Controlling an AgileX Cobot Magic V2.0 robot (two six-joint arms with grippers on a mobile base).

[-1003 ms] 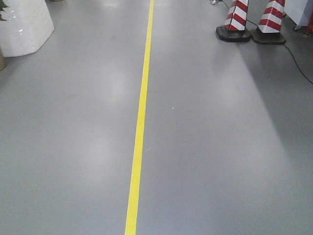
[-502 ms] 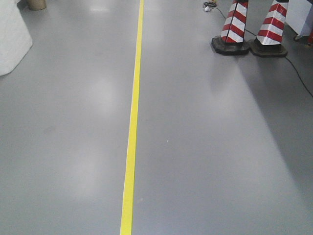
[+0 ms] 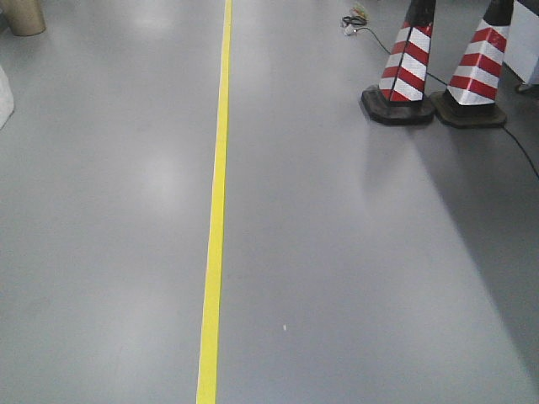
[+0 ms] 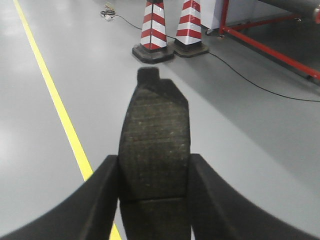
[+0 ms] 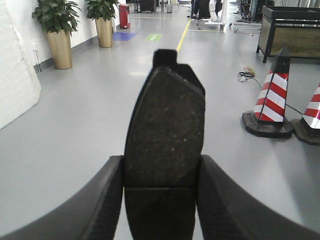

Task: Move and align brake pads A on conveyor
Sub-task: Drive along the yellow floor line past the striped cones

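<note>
The left gripper [image 4: 154, 197] squeezes a brake pad [image 4: 154, 147] that sticks out toward 12 o'clock, high over the grey floor [image 4: 240, 130]. The right gripper [image 5: 161, 200] squeezes another brake pad [image 5: 165, 130] the same way, with striped cones [image 5: 272, 102] at 2 o'clock.

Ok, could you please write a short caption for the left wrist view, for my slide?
Left gripper shut on a brake pad, held above grey floor beside a yellow line and two striped cones.
</note>
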